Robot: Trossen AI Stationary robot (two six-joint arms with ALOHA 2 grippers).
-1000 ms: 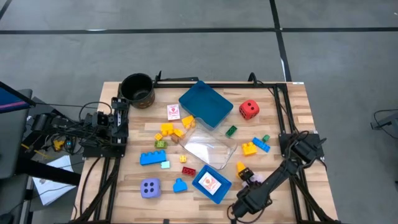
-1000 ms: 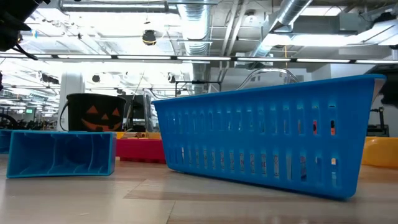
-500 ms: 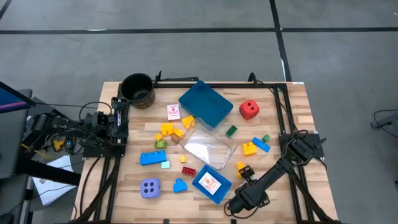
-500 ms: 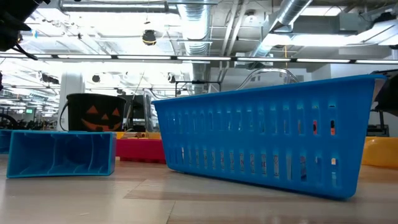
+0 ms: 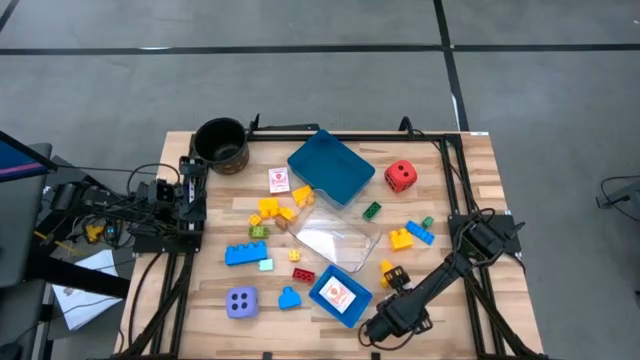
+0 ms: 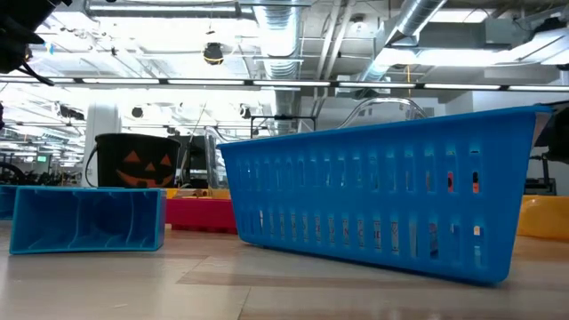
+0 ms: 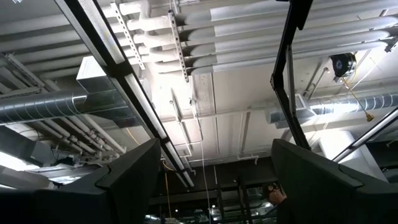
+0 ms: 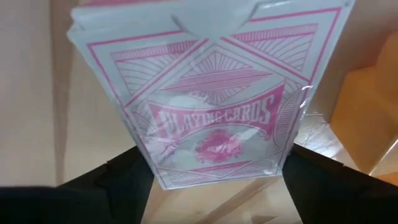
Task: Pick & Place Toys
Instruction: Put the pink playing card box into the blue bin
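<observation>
The right gripper hovers at the near edge of the table, just right of the small blue tray. Its fingers stand on either side of a pack of playing cards, which the right wrist view shows close up; whether they grip the pack, I cannot tell. Another pack of cards lies in the small blue tray. The left gripper waits at the table's left edge, far left of the tray, its fingers spread and empty, pointing at the ceiling.
</observation>
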